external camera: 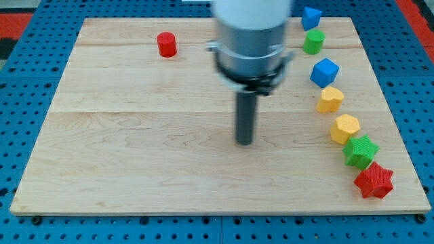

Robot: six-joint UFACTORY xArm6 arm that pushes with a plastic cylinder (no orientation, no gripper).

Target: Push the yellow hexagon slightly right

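- The wooden worktop [135, 156] lies on a blue board full of holes [27, 81].
- The arm has no fingers at all, just a dark rod [245, 118] hanging straight down from a big grey and white body [249, 37].
- My tip [244, 143] sits near the middle of the worktop, with bare wood all around it.
- The yellow hexagon [345, 128] is far over on the view's right, well apart from my tip.
- It is one of a curved line of blocks that runs down the right side.
- At the top of that line is a blue block [311, 16], clear of the arm's body.
- Just under it stands a green cylinder [313, 41].
- Next comes a blue cube [325, 72], then a yellow heart [330, 99] close below it.
- The yellow hexagon sits below the yellow heart.
- A green star [361, 150] is just beside the yellow hexagon, down and to the right, maybe touching it.
- A red star [373, 180] is last, near the bottom right corner, right up against the green star.
- A red cylinder [166, 45] stands alone near the top left, well apart from everything else.
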